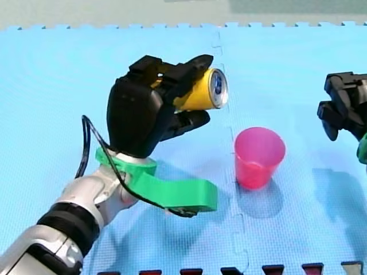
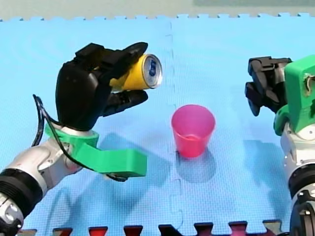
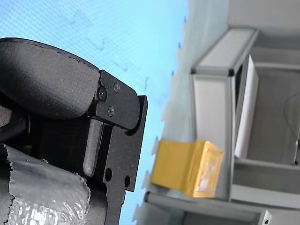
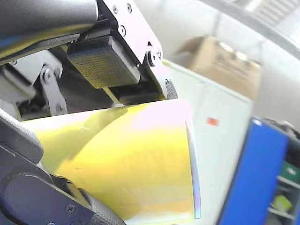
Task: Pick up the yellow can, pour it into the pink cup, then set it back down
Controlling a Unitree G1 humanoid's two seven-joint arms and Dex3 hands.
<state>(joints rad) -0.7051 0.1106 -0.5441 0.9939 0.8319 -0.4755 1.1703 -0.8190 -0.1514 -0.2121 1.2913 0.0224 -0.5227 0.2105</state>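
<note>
Pink cup (image 1: 259,157) stands mid-mat (image 1: 298,86); open mat either side.

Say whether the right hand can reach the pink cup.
Probably yes: only bare mat lies between the right hand and the pink cup; the left hand holds the yellow can on the cup's other side.

Robotics lab or test room, not a home. The surface is a blue foam mat (image 1: 287,69) of interlocking tiles with toothed edges and a seam (image 1: 232,143) down the middle. The left robot hand (image 1: 140,114), gripping a yellow can (image 1: 203,91), has a green plastic bracket (image 1: 172,192) and an exposed black cable (image 1: 86,143) at its wrist. Beyond the mat: bare metal framing (image 3: 211,140) with a yellow box (image 3: 190,168) beside it, a blurred cardboard box (image 4: 225,61), a blue cabinet (image 4: 255,173).
</note>
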